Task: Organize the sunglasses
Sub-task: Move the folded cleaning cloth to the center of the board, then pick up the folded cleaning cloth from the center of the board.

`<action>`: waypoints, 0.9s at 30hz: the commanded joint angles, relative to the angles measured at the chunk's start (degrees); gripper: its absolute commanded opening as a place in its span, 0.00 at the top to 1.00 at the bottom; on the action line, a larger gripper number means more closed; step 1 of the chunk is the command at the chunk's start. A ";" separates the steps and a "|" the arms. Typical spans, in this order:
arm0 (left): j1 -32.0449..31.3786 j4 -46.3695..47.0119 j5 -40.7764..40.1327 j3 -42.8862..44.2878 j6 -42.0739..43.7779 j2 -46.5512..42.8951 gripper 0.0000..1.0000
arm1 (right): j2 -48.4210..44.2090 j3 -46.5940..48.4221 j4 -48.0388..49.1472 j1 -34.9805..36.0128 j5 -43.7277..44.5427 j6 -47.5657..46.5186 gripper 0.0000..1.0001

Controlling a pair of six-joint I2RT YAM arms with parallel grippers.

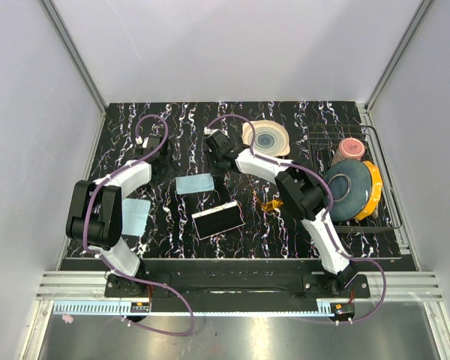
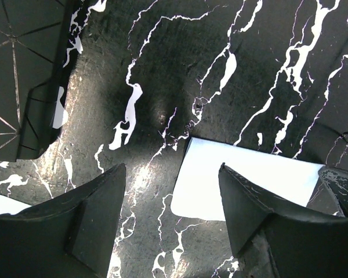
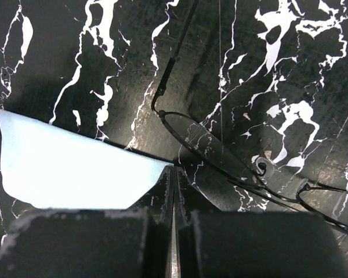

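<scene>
Thin black wire-framed sunglasses (image 1: pixel 272 204) lie on the black, white-veined marble bench (image 1: pixel 180 127) beside the right arm's gripper, with the right gripper (image 3: pixel 173 172) closed at a pale blue cloth's (image 3: pixel 75 168) corner and the left gripper (image 2: pixel 171 176) spread apart.

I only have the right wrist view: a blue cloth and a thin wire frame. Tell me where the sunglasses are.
Observer: The sunglasses are the thin wire frame on the table, just right of the blue cloth's corner.
Operator: Report the left gripper.
Observer: The left gripper is open and holds nothing; a pale cloth lies on the table below it.
Operator: Describe the table's right side.
Observer: A wire dish rack stands there, holding plates and a pink cup.
</scene>
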 commanded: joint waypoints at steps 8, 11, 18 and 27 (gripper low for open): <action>0.35 2.14 3.67 -2.12 -2.51 -2.83 0.31 | -3.52 -2.58 -1.68 -0.44 1.74 -1.67 0.61; 0.26 2.67 4.64 -2.65 -2.86 -2.48 0.31 | -3.70 -2.58 -2.47 -0.44 0.08 -1.14 0.61; 0.08 3.38 6.05 -3.44 -3.04 -1.16 0.36 | -2.65 -2.06 -5.36 -0.27 -2.48 0.79 0.67; 0.00 3.82 6.92 -2.91 -1.19 0.95 0.42 | -1.24 -1.00 -9.23 1.40 -3.10 2.73 0.71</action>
